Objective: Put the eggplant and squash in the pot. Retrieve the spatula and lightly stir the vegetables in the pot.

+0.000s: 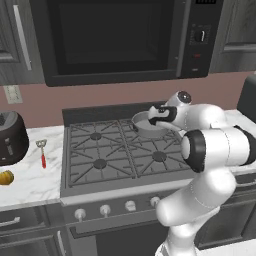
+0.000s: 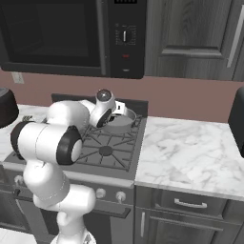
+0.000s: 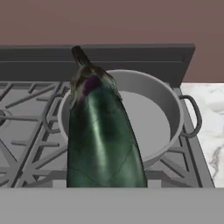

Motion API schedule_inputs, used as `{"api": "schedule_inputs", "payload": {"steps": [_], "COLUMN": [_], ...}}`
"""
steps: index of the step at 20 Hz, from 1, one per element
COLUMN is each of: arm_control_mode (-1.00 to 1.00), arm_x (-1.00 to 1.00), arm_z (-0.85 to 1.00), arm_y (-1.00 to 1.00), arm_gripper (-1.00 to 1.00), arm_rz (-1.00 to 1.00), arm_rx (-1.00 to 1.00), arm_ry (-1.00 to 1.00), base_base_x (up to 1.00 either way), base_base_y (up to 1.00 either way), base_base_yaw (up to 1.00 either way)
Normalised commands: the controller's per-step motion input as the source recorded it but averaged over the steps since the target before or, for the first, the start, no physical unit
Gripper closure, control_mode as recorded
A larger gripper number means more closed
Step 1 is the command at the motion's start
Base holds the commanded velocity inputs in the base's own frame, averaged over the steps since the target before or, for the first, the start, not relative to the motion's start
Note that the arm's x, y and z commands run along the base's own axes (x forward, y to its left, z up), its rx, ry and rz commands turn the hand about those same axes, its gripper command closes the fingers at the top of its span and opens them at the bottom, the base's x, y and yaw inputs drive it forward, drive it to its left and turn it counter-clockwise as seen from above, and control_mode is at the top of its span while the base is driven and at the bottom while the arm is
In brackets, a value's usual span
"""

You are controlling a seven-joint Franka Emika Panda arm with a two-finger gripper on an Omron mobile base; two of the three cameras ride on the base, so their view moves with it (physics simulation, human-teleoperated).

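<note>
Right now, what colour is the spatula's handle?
Red, on the small slotted metal spatula lying on the marble counter; clearest in the left base view.

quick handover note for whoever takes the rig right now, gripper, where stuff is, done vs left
Gripper: shut on the eggplant, held near the pot on the stove's back right burner.
Pot: nothing in it yet.
Squash: on the left counter, front edge.
Spatula: on the left counter beside the stove.
Done: eggplant picked up.
Left: drop eggplant in, fetch squash, then spatula, stir.
</note>
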Motion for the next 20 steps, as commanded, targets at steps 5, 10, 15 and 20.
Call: {"api": "schedule_inputs", "payload": {"steps": [5,10,15,20], "arm_control_mode": [-1.00,-1.00,-1.00,-1.00], "arm_x": [0.00,0.00,0.03,0.07], "arm_z": [-0.21,-0.43,-0.14,0.03], "arm_y": [-0.06,0.00,0.00,0.00], "arm_gripper": [1.00,1.00,1.00,1.00], "arm_rz": [0.00,0.00,0.00,0.00], "arm_rx": [0.00,0.00,0.00,0.00], "arm_ry": [0.00,0.00,0.00,0.00], "base_base_x": [0.00,0.00,0.00,0.00], "base_base_y": [0.00,0.00,0.00,0.00], "base_base_yaw": [0.00,0.00,0.00,0.00]}}
